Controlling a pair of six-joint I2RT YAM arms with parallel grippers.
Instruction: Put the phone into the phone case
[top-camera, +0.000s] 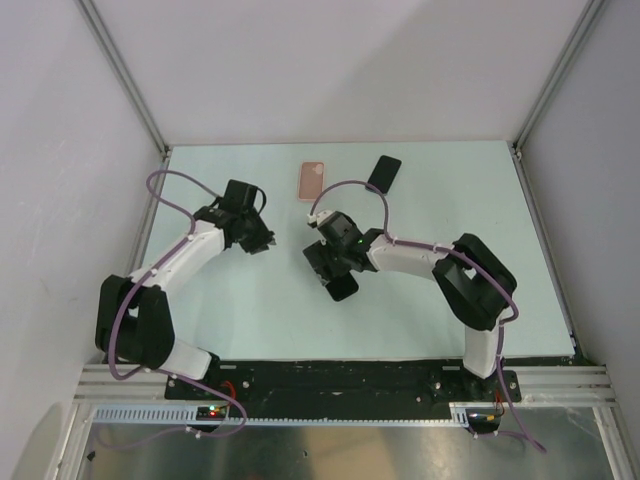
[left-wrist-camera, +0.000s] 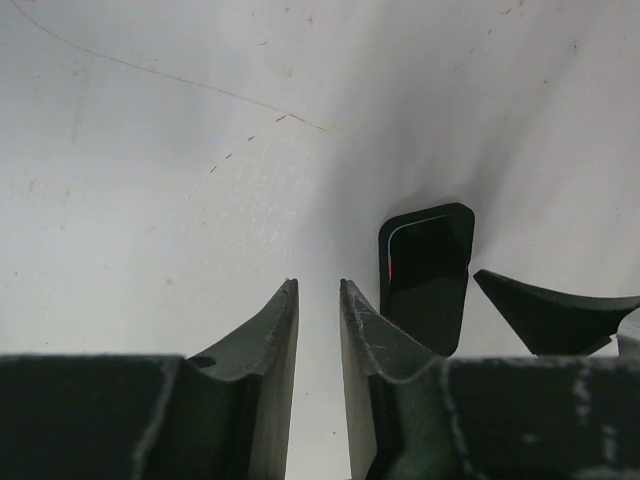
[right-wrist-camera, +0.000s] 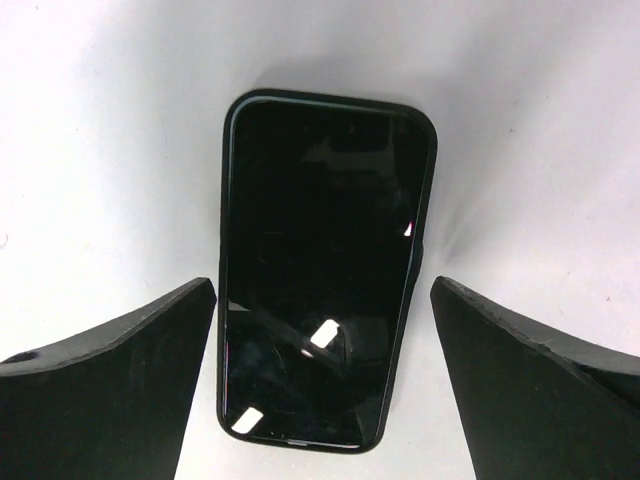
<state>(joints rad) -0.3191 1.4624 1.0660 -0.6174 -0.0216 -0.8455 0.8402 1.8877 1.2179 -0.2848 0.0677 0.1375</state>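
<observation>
The left gripper (left-wrist-camera: 318, 292) hung well above the table (top-camera: 450, 300) with its fingers drawn close, a narrow gap between them and nothing in it. From its own camera the phone (right-wrist-camera: 322, 250) lay off to the right and a little ahead, apart from those fingers. Further right, the phone lay flat and screen-up near the middle of the table, directly beneath the right gripper (right-wrist-camera: 323, 290). That gripper's fingers were spread wide, one on each long side of the phone, touching neither. The phone's long axis ran straight away from the right wrist, so any squeeze would fall across its width, and the right arm was plainly the nearer. A dark rim ran round the screen, which looked like a case already on it, though this could not be told for sure. Toward the far edge lay a pink slab (top-camera: 312, 181) and, right of it, a black slab (top-camera: 384, 172), both well apart from the phone and in nobody's way.
</observation>
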